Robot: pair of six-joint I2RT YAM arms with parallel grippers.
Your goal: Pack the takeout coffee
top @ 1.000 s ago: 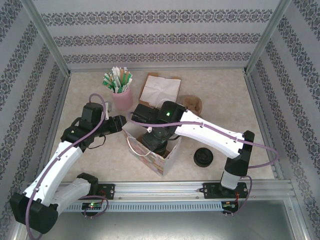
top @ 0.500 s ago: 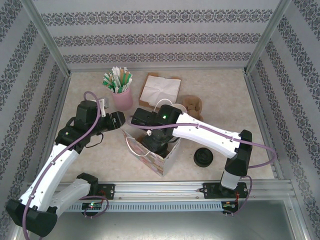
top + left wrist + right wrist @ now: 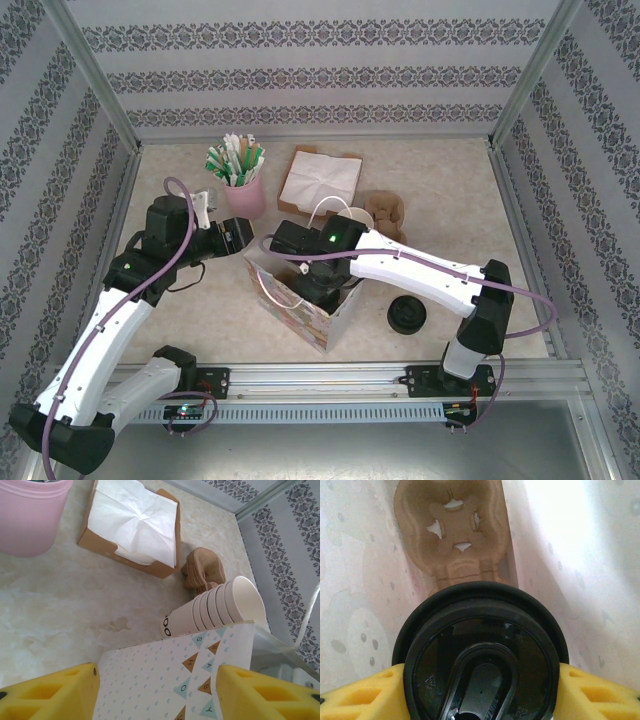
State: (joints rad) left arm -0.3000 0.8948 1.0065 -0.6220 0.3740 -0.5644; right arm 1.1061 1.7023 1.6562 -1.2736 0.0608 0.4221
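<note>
Right gripper (image 3: 480, 692) is inside the paper bag (image 3: 300, 308), closed on the lidded takeout coffee (image 3: 480, 640), above the cardboard carrier (image 3: 452, 525) lying in the bag; left gripper (image 3: 156, 692) stands open and empty beside the bag's left corner. Risk: on release the cup may miss a carrier socket and tip; the unheld bag wall may fold inward.

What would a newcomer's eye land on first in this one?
The right hand, down inside the patterned paper bag at the table's centre, closed on the black-lidded takeout coffee, with a brown cardboard carrier showing beyond the lid. Next, the left hand, open just left of the bag, and the stack of lidless paper cups standing upright behind it.
</note>
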